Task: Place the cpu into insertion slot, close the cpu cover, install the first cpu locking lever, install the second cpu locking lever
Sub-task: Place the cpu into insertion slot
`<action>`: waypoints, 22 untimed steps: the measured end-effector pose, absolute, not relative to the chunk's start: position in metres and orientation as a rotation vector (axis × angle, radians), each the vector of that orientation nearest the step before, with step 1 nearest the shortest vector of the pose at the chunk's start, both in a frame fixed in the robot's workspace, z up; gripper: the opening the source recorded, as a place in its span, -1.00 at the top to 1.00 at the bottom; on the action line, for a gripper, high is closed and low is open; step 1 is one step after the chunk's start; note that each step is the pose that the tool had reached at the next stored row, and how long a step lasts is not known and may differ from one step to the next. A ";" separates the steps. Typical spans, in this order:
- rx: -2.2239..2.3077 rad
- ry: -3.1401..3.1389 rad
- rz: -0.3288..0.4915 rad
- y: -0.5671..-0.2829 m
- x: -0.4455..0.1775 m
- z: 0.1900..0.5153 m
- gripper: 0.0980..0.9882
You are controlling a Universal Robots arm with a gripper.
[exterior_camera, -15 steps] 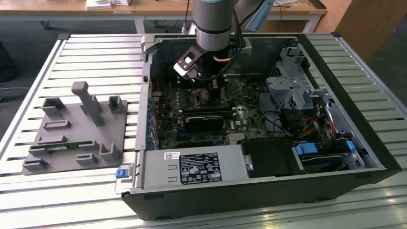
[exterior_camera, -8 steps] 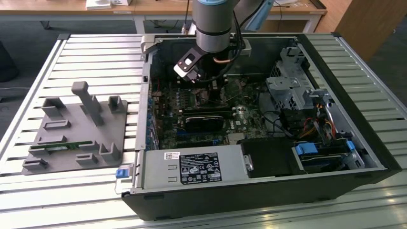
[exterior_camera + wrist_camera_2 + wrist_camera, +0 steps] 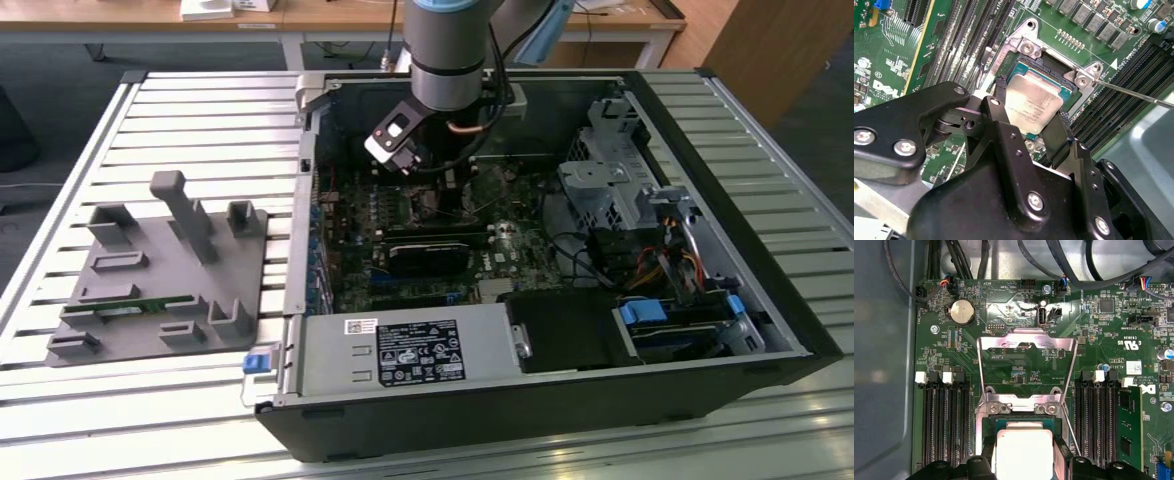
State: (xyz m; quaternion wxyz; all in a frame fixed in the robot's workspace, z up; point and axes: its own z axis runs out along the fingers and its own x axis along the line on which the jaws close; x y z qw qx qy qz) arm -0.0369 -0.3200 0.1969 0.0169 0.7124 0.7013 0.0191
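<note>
Closest to the lens in the second wrist view, the black body of the tool (image 3: 1030, 107) is seen, with its two fingers (image 3: 1059, 132) reaching toward the insertion slot (image 3: 1049, 65). The cpu (image 3: 1034, 97) is gripped between them: the fingers are drawn in narrow against two opposite edges of the chip. The cpu is a small flat square with a pale silvery-beige metal top, faint print on it, and a thin green border showing round the metal. It is held directly over the insertion slot, whose black rim is visible just beyond the chip's far edge. Whether the chip is already seated in the slot or held just above it cannot be told.

In the first wrist view the cpu (image 3: 1024, 452) appears as a bright, almost white square between the dark fingers (image 3: 1061, 457). The cpu cover (image 3: 1004, 341), a silvery metal frame with a cut-out middle, is swung open away from the insertion slot (image 3: 1021, 419) and is hinged at the slot's far side, so the green circuit board (image 3: 1019, 375) is seen through its opening. A thin wire locking lever (image 3: 1134, 94) is seen running outward from a screwed bracket beside the slot. Long black memory slots (image 3: 944, 425) are set on both sides of the insertion slot.

In the exterior view the arm (image 3: 447, 50) is reached down into the open computer case (image 3: 534, 400), which is laid on a slatted tabletop (image 3: 200, 120).
</note>
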 end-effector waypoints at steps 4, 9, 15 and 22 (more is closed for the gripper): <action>2.214 2.180 0.060 -0.320 -0.037 0.196 0.01; 2.214 2.180 0.059 -0.320 -0.037 0.195 0.01; 2.214 2.180 0.059 -0.320 -0.037 0.195 0.01; 2.214 2.180 0.059 -0.320 -0.037 0.195 -0.15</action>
